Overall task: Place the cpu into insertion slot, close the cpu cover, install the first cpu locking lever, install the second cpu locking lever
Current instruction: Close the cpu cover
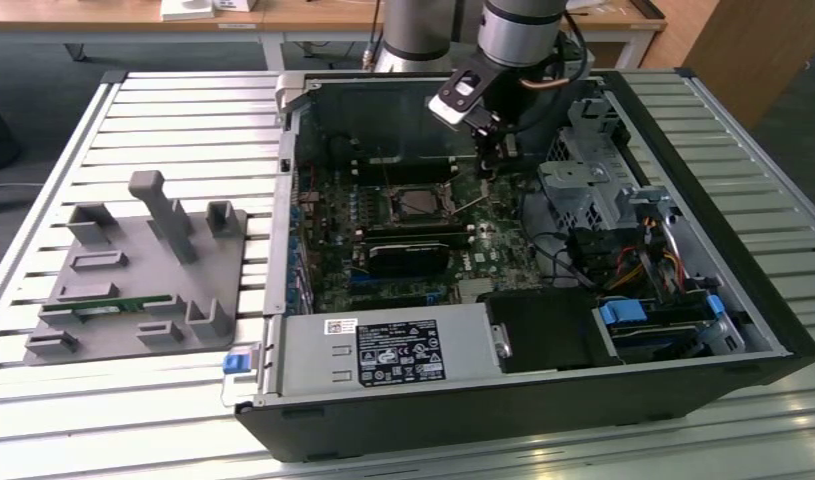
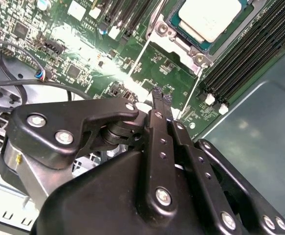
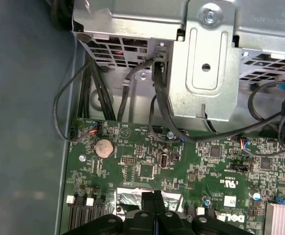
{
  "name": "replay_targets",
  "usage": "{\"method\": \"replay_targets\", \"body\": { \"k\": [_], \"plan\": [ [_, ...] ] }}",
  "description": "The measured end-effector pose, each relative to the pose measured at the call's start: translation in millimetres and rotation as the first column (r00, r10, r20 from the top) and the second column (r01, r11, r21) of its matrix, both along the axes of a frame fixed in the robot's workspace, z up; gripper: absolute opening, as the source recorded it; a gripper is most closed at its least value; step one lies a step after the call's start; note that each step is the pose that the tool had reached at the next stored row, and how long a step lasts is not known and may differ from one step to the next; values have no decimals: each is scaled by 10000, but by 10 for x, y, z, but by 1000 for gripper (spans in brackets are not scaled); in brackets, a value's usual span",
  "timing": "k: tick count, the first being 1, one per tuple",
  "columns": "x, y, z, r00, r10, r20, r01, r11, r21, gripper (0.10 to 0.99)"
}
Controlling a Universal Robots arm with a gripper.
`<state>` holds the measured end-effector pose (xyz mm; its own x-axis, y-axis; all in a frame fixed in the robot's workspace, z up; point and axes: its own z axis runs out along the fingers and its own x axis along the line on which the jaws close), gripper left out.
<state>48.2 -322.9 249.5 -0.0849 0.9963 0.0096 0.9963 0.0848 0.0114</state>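
The cpu [image 2: 208, 17] shows its dull silver top in the insertion slot [image 1: 418, 204] on the green motherboard. The silver cpu cover [image 2: 181, 46] lies as a frame around the chip. Two thin metal locking levers [image 2: 138, 56] [image 2: 195, 90] run out from the socket corner toward me; one lever [image 1: 471, 204] angles up beside the socket. My gripper [image 1: 489, 170] hangs just off the socket's edge, on the exterior view's right. In both wrist views its black fingers are pressed together, and the gripper [image 2: 158, 92] [image 3: 154, 196] holds nothing. The tips sit between the two levers.
The open computer case lies on a slatted table. A labelled grey power-supply box [image 1: 380, 350] fills the near side, a metal drive cage [image 1: 581, 190] with cables [image 3: 157, 98] stands close beside the gripper, a black card [image 1: 407, 255] lies below the socket, and a grey fixture [image 1: 127, 270] sits outside the case.
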Motion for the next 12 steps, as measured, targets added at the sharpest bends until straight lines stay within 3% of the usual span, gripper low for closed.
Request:
{"method": "replay_targets", "body": {
  "k": [5,12],
  "plan": [
    [28,18,-7,10000,84,-1,-84,10000,-1,106],
    [154,30,-10,10000,92,0,-92,10000,1,106]
  ]
}}
